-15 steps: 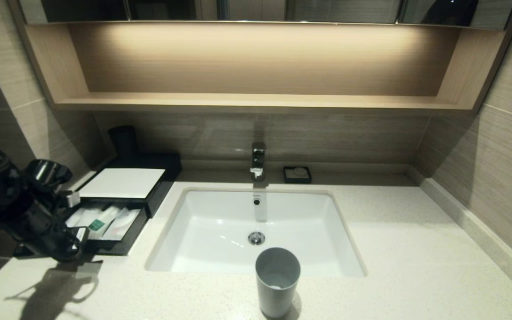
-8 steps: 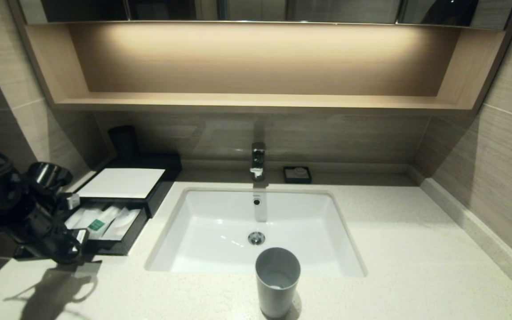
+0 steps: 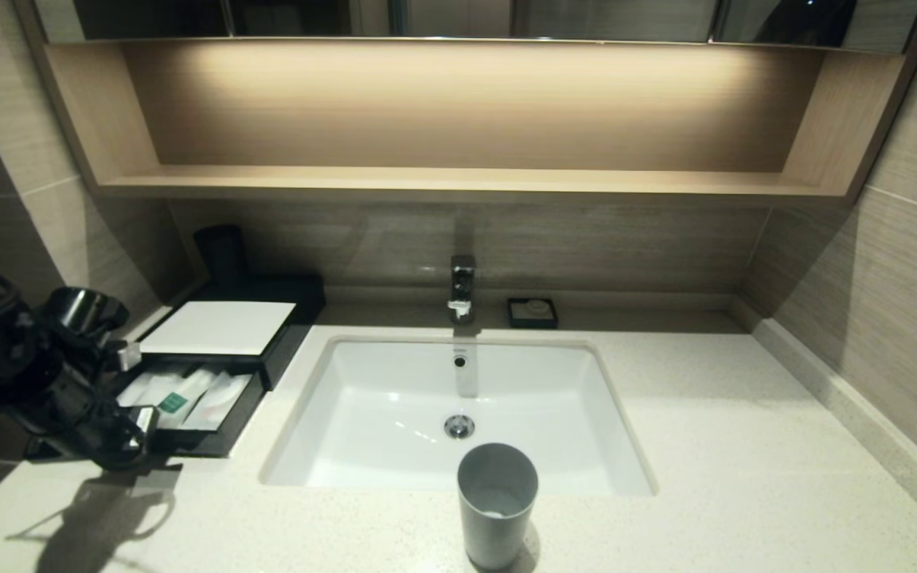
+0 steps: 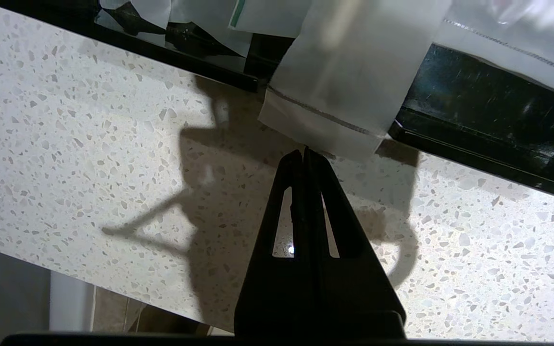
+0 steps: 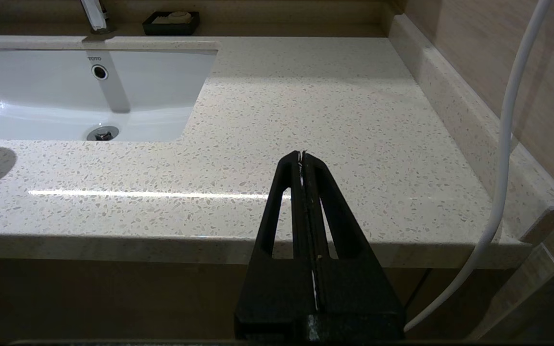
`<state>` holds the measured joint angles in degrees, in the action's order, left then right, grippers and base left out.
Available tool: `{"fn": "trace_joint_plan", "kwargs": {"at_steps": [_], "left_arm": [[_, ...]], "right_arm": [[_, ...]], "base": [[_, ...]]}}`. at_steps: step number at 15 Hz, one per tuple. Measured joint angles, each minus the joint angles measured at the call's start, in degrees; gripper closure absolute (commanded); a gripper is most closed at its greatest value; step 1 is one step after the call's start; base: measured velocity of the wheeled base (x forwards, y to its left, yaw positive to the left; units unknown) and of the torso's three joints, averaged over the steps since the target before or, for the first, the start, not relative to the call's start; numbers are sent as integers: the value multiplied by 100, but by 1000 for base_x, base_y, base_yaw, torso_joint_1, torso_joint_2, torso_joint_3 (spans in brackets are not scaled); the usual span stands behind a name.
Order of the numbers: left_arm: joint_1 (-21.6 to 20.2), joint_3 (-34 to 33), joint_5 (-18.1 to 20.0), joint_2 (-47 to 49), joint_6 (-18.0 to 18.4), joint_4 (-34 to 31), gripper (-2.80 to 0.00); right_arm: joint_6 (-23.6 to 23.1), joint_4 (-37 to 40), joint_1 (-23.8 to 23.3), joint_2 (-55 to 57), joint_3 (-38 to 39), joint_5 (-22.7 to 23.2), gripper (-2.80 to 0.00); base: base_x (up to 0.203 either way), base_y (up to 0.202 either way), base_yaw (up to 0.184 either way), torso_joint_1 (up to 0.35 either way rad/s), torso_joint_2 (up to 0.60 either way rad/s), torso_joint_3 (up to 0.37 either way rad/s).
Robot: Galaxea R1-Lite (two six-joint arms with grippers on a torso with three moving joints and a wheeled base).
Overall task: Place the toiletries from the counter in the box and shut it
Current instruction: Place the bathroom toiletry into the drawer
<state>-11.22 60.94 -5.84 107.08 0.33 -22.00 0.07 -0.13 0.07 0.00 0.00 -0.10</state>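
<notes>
The black box with a white top panel [image 3: 220, 326] stands on the counter [image 3: 705, 414] left of the sink, and its drawer [image 3: 208, 444] is pulled out. In the drawer lie several whitish packets, one with a green label. My left gripper [image 3: 148, 454] is shut just in front of the drawer. In the left wrist view its tips [image 4: 304, 151] meet the end of a packet [image 4: 349, 72], which hangs over the drawer's front rim [image 4: 474, 115]; I cannot tell if they pinch it. My right gripper [image 5: 302, 154] is shut and empty, parked by the counter's front edge.
A grey cup [image 3: 497, 509] stands in front of the white sink [image 3: 363, 446]. Behind the sink are the tap [image 3: 462, 286] and a small black soap dish [image 3: 532, 312]. A black cup [image 3: 221, 253] stands behind the box. A white cable [image 5: 508, 144] hangs beside the right arm.
The left arm has shifted only slightly by the drawer's front. The drawer, its contents and the cup have not moved.
</notes>
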Motion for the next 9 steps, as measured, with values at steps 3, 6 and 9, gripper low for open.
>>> {"fn": "trace_joint_plan", "kwargs": {"at_steps": [3,6,9], "left_arm": [[0,11,-2,-9,-7,28,0],[0,16,-1,11,-15,173,0],[0,40,1,16,-112,206,0]], "right_arm": [[2,0,0,0,0,0,0],[0,-1,0,0,0,0,0],[2,-2,0,0,0,0,0]], "base": [[0,0,0,0,0,0],[0,0,0,0,0,0],[0,0,0,0,0,0]]}}
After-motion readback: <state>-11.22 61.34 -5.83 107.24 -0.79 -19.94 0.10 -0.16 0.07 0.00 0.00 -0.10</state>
